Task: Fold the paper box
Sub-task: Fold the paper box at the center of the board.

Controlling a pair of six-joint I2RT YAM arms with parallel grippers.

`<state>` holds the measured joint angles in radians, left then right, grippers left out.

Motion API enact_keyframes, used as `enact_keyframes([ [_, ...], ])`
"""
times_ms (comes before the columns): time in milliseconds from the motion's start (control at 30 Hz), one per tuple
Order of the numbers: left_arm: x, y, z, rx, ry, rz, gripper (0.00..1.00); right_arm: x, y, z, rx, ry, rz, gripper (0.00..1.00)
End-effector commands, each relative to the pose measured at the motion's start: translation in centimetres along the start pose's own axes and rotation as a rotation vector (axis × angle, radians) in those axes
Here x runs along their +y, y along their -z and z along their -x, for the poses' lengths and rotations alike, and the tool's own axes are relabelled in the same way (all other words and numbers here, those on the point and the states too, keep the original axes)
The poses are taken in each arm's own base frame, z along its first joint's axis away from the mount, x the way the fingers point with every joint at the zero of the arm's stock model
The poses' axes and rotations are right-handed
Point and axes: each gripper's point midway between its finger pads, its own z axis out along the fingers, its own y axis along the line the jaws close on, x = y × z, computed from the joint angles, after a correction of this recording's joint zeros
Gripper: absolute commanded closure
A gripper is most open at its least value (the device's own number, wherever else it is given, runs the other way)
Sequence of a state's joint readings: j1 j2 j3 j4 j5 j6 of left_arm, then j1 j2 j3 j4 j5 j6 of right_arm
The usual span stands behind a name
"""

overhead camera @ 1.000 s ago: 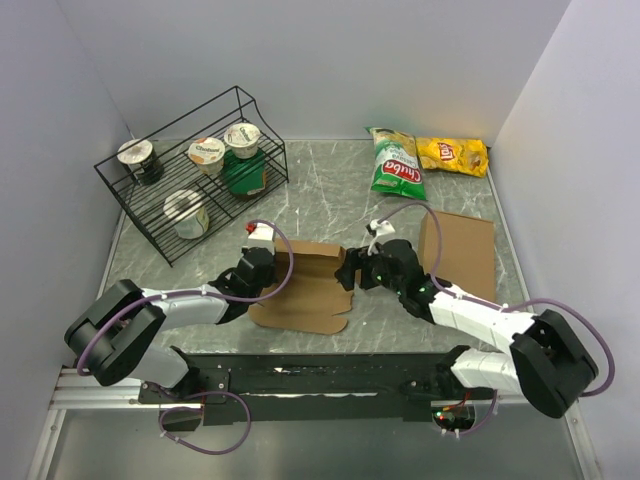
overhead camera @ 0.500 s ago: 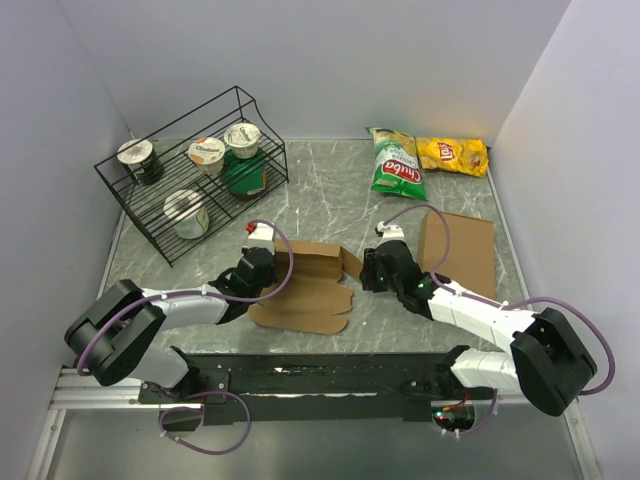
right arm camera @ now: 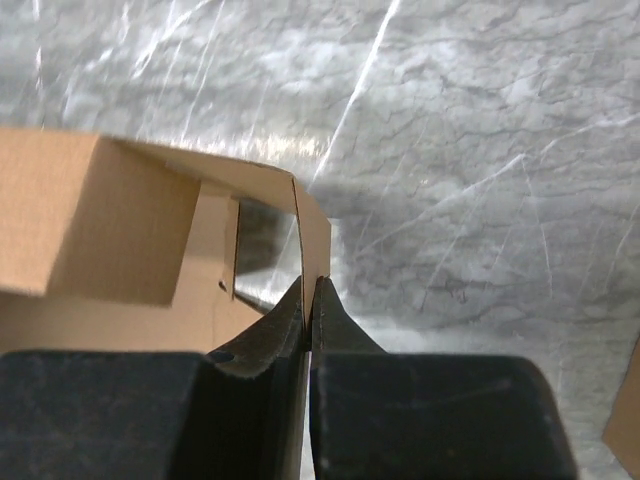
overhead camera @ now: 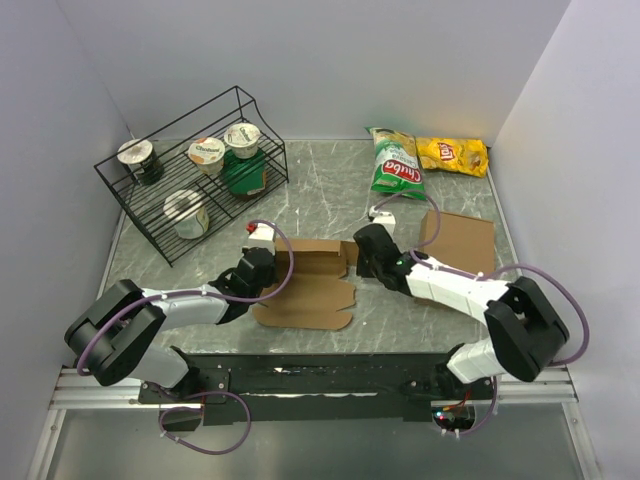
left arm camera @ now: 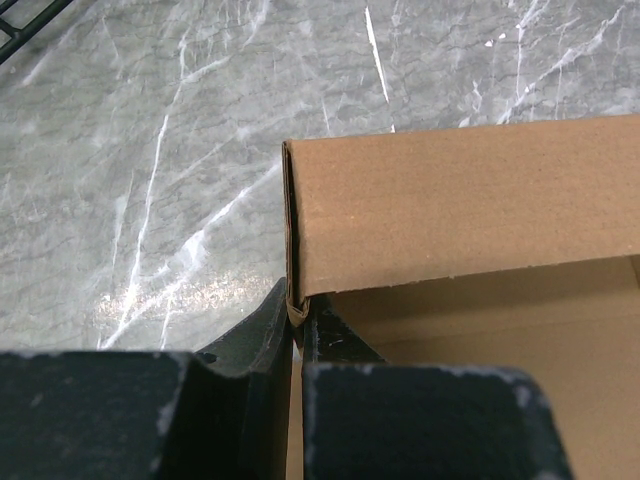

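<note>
Two parts of the paper box [overhead camera: 305,290] stand up: the left hand [left arm camera: 298,318] pinches the far wall's left end, and the right hand [right arm camera: 310,300] pinches the right flap. The box sits mid-desk [overhead camera: 320,190], toward the near edge. Its near panel lies flat, so I judge most folding remains.

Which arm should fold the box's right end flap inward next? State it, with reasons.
Right, probably. The right pincer pinches the upright flap at the paper box right end; the left pincer clamps the opposite wall, steadying it.
</note>
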<state>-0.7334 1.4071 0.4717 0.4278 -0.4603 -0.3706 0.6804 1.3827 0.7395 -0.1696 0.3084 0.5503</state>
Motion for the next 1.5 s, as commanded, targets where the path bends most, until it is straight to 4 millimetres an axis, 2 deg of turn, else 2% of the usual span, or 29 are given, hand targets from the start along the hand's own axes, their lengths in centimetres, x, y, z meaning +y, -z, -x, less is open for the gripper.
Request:
enact_keyframes([
  [0, -0.7, 0.4, 0.3, -0.011, 0.011, -0.035, 0.99, 1.1, -0.4, 2.7, -0.070, -0.118, -0.068, 0.98],
  [133, -0.6, 0.5, 0.3, -0.013, 0.017, -0.030, 0.99, 1.8, -0.5, 3.6, -0.084, -0.129, -0.080, 0.96],
  [233, -0.3, 0.2, 0.2, -0.001, 0.018, -0.011, 0.99, 1.2, 0.3, 3.5, -0.086, -0.112, -0.092, 0.75],
  [267, -0.3, 0.0, 0.3, 0.003, 0.024, -0.009, 0.99, 1.1, 1.2, 4.0, -0.102, -0.116, -0.081, 0.56],
  [300, 0.0, -0.3, 0.3, 0.012, 0.029, -0.001, 0.99, 0.6, 1.5, 3.5, -0.100, -0.090, -0.081, 0.48],
  [367, 0.1, -0.6, 0.3, 0.039, 0.032, -0.007, 0.99, 0.8, 3.3, 4.3, -0.135, -0.079, -0.018, 0.30],
  [400, 0.5, -0.7, 0.3, 0.044, 0.032, 0.001, 0.99, 0.7, 3.7, 4.1, -0.144, -0.027, 0.007, 0.27],
  [433, 0.6, -0.8, 0.4, 0.046, 0.028, 0.003, 0.99, 1.3, 5.3, 5.2, -0.183, -0.019, 0.072, 0.24],
  [467, 0.7, -0.8, 0.4, 0.046, 0.027, 0.005, 0.99, 1.5, 6.0, 5.4, -0.199, 0.002, 0.106, 0.22],
  [500, 0.9, -0.8, 0.6, 0.041, 0.031, 0.006, 0.99, 1.3, 6.5, 5.6, -0.220, 0.046, 0.120, 0.20],
  [567, 0.6, -0.8, 0.6, 0.041, 0.029, -0.021, 0.99, 1.4, 8.3, 7.6, -0.292, 0.046, 0.171, 0.18],
  [633, 0.5, -0.7, 0.6, 0.039, 0.024, -0.033, 0.99, 1.1, 8.7, 9.0, -0.301, 0.051, 0.191, 0.18],
  [700, 0.3, -0.8, 0.4, 0.045, 0.017, -0.043, 0.99, 0.0, 7.5, 10.3, -0.271, 0.016, 0.202, 0.21],
  [733, 0.3, -0.8, 0.5, 0.045, 0.016, -0.046, 0.99, -0.3, 6.1, 10.1, -0.235, 0.018, 0.205, 0.22],
  [800, 0.2, -0.7, 0.4, 0.047, 0.016, -0.052, 0.99, -1.1, 4.5, 11.6, -0.226, 0.012, 0.215, 0.25],
  [833, 0.2, -0.7, 0.4, 0.045, 0.016, -0.051, 0.99, -0.9, 3.7, 11.7, -0.211, 0.023, 0.234, 0.26],
  [867, 0.3, -0.7, 0.5, 0.043, 0.017, -0.052, 0.99, -1.1, 1.6, 11.0, -0.160, 0.039, 0.226, 0.27],
  [900, 0.3, -0.7, 0.5, 0.040, 0.018, -0.050, 0.99, -0.8, 0.9, 11.6, -0.157, 0.069, 0.234, 0.28],
  [933, 0.3, -0.6, 0.5, 0.042, 0.019, -0.050, 0.99, -0.9, -0.9, 10.4, -0.102, 0.086, 0.224, 0.29],
  [967, 0.3, -0.7, 0.5, 0.043, 0.021, -0.051, 0.99, -0.7, -1.6, 10.0, -0.080, 0.104, 0.231, 0.30],
  [1000, 0.5, -0.7, 0.5, 0.043, 0.024, -0.041, 0.99, -0.6, -2.3, 9.7, -0.071, 0.118, 0.238, 0.31],
  [1033, 0.5, -0.7, 0.4, 0.047, 0.025, -0.040, 0.99, -0.3, -3.0, 8.6, -0.041, 0.131, 0.250, 0.31],
  [1100, 0.7, -0.9, 0.5, 0.045, 0.031, -0.024, 0.99, 0.2, -3.4, 7.0, -0.016, 0.144, 0.270, 0.31],
  [1267, 0.9, -1.2, 0.3, 0.060, 0.029, -0.010, 0.99, 2.9, -2.4, 3.4, 0.023, 0.189, 0.333, 0.30],
  [1467, 0.9, -1.5, 0.1, 0.072, 0.026, 0.000, 0.99, 4.2, -1.3, 1.8, 0.050, 0.163, 0.320, 0.27],
])
